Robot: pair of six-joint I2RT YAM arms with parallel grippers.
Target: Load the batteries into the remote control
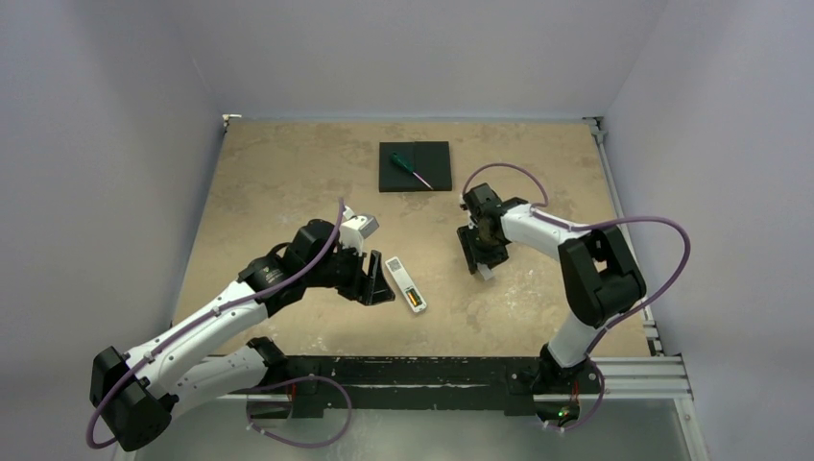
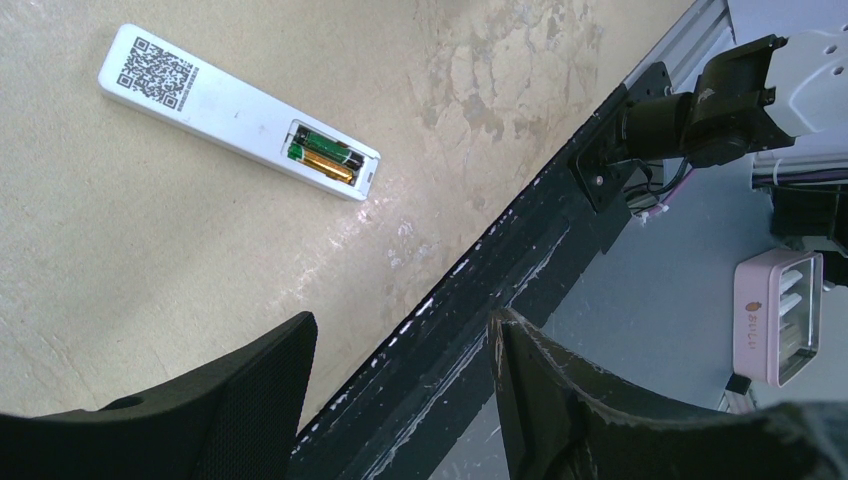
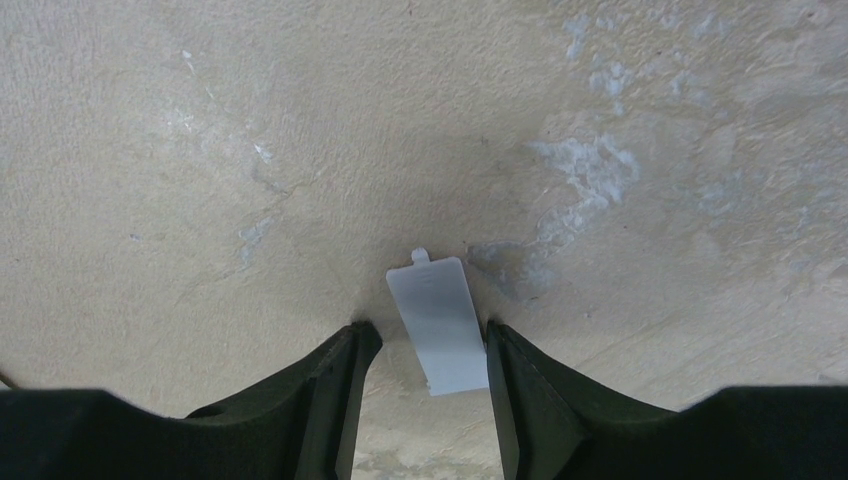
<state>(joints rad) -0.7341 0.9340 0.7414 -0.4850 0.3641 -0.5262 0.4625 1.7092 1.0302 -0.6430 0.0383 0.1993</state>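
The white remote control point(image 1: 404, 280) lies back side up on the table, with a QR label and its compartment uncovered; it also shows in the left wrist view point(image 2: 215, 100). Two batteries point(image 2: 325, 160), goldish and green, sit side by side in the compartment point(image 1: 415, 301). My left gripper point(image 1: 379, 289) is open and empty just left of the remote point(image 2: 400, 320). My right gripper point(image 1: 480, 265) is open, low at the table, its fingers straddling the small flat white cover strip point(image 3: 438, 320), which lies flat point(image 1: 487, 274).
A black square pad point(image 1: 432, 154) with a green-handled screwdriver point(image 1: 410, 170) on it lies at the back centre. The black front rail point(image 2: 520, 260) runs along the table's near edge. A pinkish box point(image 2: 780, 315) sits below the table.
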